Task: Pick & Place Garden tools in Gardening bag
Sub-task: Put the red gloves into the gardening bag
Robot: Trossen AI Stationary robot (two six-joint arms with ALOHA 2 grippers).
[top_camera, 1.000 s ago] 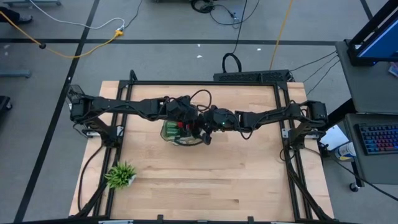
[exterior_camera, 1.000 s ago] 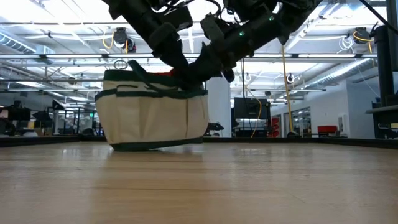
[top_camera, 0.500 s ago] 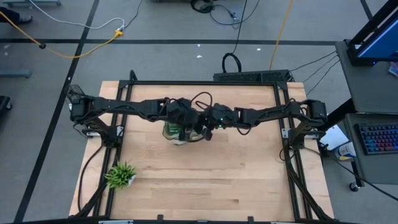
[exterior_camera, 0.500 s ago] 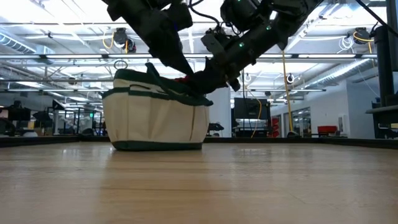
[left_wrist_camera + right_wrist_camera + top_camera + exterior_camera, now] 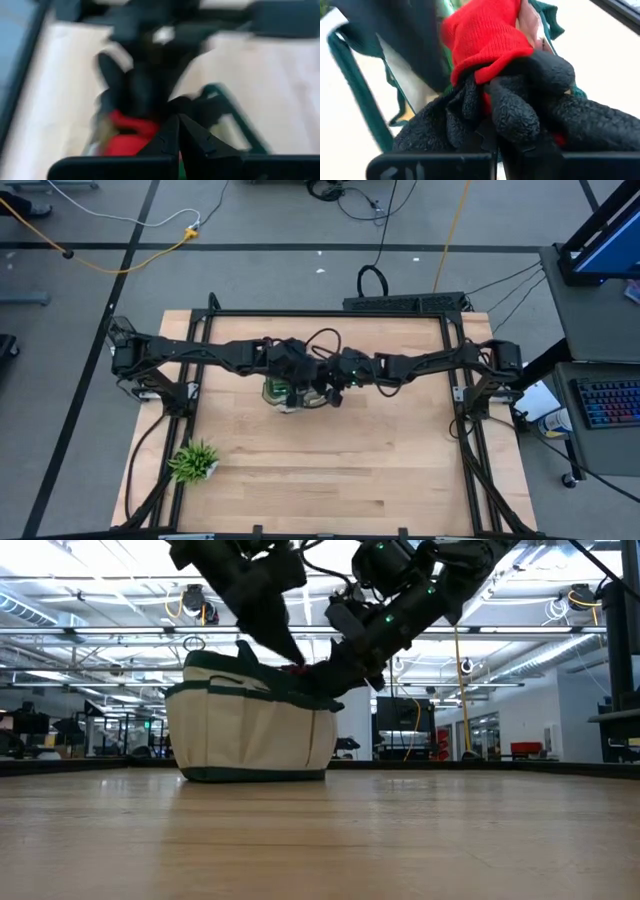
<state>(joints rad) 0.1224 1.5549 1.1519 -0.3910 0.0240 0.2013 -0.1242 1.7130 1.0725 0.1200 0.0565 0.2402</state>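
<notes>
Nearby, plant tuft (well apart from bag).

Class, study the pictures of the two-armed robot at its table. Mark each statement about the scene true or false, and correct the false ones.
1. The gardening bag stands upright on the table. True.
2. The right tool is shut on the glove. True.
3. The glove is blue. False: it is red and black.
4. The plant tuft is inside the bag. False: it stands on the table, apart from the bag.
5. The left tool is wide open. False: it is shut.
</notes>
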